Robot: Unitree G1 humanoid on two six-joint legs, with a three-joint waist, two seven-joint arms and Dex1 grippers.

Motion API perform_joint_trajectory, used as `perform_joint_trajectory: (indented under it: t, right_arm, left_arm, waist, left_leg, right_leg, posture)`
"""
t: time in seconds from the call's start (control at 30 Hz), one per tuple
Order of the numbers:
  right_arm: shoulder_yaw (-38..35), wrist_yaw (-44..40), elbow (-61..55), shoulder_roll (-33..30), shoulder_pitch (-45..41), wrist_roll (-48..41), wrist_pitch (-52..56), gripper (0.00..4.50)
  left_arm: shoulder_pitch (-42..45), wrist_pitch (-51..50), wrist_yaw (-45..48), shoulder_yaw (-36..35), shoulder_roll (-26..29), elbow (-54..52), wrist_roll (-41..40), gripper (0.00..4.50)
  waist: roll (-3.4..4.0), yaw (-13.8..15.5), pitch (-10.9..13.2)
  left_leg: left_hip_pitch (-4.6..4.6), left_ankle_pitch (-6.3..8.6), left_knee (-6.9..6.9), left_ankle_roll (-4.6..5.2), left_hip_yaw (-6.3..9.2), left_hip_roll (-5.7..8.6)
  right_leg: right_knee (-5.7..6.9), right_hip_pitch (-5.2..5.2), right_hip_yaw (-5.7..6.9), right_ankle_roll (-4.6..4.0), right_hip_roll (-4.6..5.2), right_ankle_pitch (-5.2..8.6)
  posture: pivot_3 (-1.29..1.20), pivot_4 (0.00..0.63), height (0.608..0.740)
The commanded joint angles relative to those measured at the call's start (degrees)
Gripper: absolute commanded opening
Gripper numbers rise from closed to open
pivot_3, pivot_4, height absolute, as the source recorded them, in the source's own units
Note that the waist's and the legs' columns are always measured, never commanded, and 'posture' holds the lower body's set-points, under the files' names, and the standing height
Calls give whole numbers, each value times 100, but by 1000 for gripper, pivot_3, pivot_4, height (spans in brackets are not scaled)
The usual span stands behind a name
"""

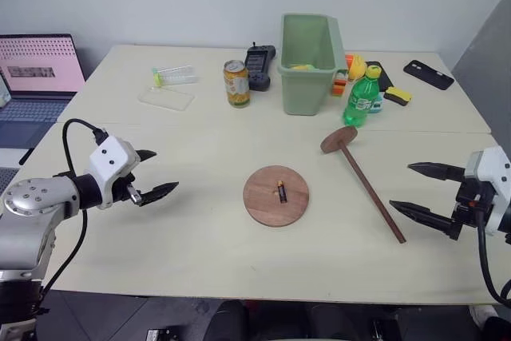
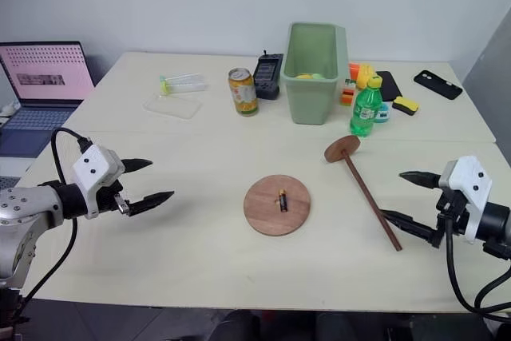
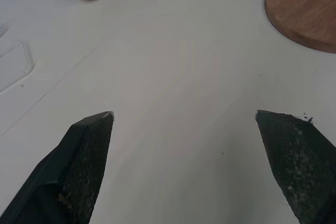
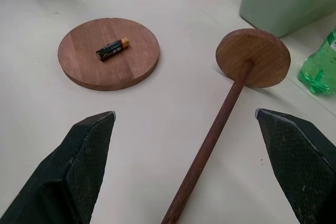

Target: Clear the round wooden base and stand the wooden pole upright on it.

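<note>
The round wooden base (image 1: 276, 195) lies mid-table with a small battery (image 1: 281, 192) on top. To its left the left gripper (image 1: 152, 173) hovers with fingers spread, empty. A careless nudge could roll that battery off the table. The wooden pole (image 1: 364, 180) lies flat right of the base; the right gripper (image 1: 425, 191), gaping and empty, sits near its thin end, which might skid away if pinched off-centre.

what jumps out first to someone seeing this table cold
The round wooden base lies mid-table with a small battery on it. Just to its right the wooden pole lies flat, its disc end toward the green bottle. Left gripper and right gripper hover open at either side.
</note>
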State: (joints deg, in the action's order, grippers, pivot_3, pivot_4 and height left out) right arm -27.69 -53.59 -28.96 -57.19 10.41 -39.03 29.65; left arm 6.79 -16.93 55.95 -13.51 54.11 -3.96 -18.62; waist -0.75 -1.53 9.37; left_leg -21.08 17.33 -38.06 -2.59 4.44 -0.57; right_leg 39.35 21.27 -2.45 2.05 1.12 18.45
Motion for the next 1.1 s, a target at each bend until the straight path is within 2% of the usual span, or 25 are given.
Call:
perform_joint_trajectory:
  t: [0.03, 0.17, 0.4, 0.57, 0.67, 0.8, 0.93, 1.1]
  right_arm:
    - [-163, 45, -187, 42, -82, -16, 25, 4485]
    - [-119, 112, -238, 73, -164, -38, 71, 4485]
    - [-57, 188, -353, 99, -339, -89, 213, 4485]
    - [202, 515, -822, 243, -656, -450, 545, 4485]
    - [663, 979, -1398, 501, -880, -781, 831, 4485]
    - [1421, 1721, -1779, 927, -1198, -730, 1132, 4485]
    - [2901, 3001, -1648, 1856, -1892, -163, 1885, 4485]
    - [4063, 3775, -920, 2856, -2498, 643, 2155, 4485]
  left_arm:
    - [-87, 127, 180, -151, 48, -266, -127, 4500]
    - [-154, 36, 120, -108, 122, -331, 15, 4500]
    - [-114, 513, 477, -76, 63, -353, -79, 4500]
    - [-93, 591, 823, 172, 161, -607, -68, 4500]
    - [-78, 583, 1104, 443, 198, -873, -105, 4500]
    - [330, 433, 1181, 691, 34, -1006, -271, 4500]
    - [877, 279, 1522, 1203, -182, -1117, -465, 4500]
    - [1201, 344, 1732, 1561, -314, -956, -372, 4500]
  waist:
    - [0, 0, 0]
    - [-1, 0, 1]
    - [-1, 1, 1]
    - [0, -2, 2]
    - [0, -5, 2]
    - [-2, 0, 4]
    - [-23, -12, 1]
    - [-16, -40, 5]
  left_leg:
    - [0, 0, 0, 0, 0, 0]
    - [0, 0, 1, 0, 0, -2]
    - [0, 0, 1, 0, 2, -2]
    - [0, 0, 2, 0, 0, -2]
    - [-1, 0, 3, 0, 4, -5]
    - [-5, 0, 5, 0, 7, -4]
    - [-4, -1, -1, -1, 13, -3]
    - [-15, -1, 4, -1, 4, 0]
  right_leg:
    - [0, 0, 0, 0, 0, 0]
    - [0, 0, -2, 0, 2, 0]
    - [-2, 0, -1, 0, 2, 0]
    - [-2, 0, -1, 0, 2, 0]
    - [-3, 1, -1, 0, 1, 0]
    - [-6, 2, -2, 0, 1, 0]
    - [1, -1, 3, 0, -7, 0]
    - [1, 20, 4, 0, -14, 0]
  posture:
    - [0, 150, 740]
    - [0, 150, 740]
    - [0, 150, 740]
    - [0, 150, 740]
    - [0, 150, 740]
    - [0, 150, 740]
    - [0, 150, 740]
    - [0, 150, 740]
